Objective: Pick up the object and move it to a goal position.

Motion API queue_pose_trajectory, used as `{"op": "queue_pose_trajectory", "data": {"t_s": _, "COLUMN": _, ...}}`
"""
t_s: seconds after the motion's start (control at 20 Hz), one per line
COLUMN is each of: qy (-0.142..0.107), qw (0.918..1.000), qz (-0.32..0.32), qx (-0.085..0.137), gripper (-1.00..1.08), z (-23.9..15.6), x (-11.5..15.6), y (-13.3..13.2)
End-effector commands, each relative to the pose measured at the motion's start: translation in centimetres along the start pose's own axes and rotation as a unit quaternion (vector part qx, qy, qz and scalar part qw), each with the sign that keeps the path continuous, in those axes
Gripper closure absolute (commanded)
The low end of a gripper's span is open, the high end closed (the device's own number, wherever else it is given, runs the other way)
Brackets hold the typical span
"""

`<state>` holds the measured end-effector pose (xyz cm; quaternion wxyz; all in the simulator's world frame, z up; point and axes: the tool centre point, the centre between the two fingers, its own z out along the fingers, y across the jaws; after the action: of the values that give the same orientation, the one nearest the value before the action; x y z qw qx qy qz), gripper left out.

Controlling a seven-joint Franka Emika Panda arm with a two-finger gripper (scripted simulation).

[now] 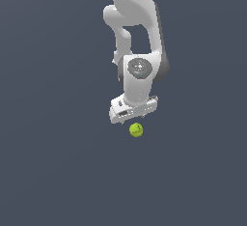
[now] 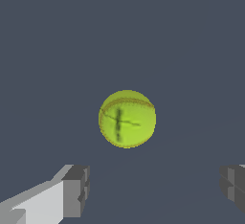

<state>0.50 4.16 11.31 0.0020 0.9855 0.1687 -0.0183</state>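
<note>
The object is a small yellow-green ball (image 1: 136, 130) with a faint dark cross-shaped mark, lying on the dark grey floor just below the white gripper (image 1: 132, 114) in the exterior view. In the wrist view the ball (image 2: 127, 118) sits centred, beyond the gripper (image 2: 155, 187). Its two grey fingertips (image 2: 76, 189) stand wide apart, with nothing between them. The gripper is open and empty, and I see no contact with the ball. I cannot tell how high the gripper is above the ball.
The white arm (image 1: 137, 22) reaches in from the exterior view's top. The plain dark grey floor (image 1: 58, 172) surrounds the ball on all sides. No goal marker shows.
</note>
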Motion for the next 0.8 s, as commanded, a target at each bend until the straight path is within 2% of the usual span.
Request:
{"op": "queue_pose_trajectory", "data": {"t_s": 0.0, "qy": 0.006, "qw": 0.9995, "qz": -0.031, "qx": -0.001, "gripper": -0.92, "z": 0.7, "x": 0.9, "y": -0.5}}
{"op": "queue_pose_trajectory", "data": {"t_s": 0.35, "qy": 0.017, "qw": 0.9967, "qz": -0.079, "qx": -0.002, "gripper": -0.92, "z": 1.9, "x": 2.2, "y": -1.3}}
{"op": "queue_pose_trajectory", "data": {"t_s": 0.75, "qy": 0.017, "qw": 0.9963, "qz": -0.084, "qx": -0.002, "gripper": -0.92, "z": 2.4, "x": 2.4, "y": -1.4}}
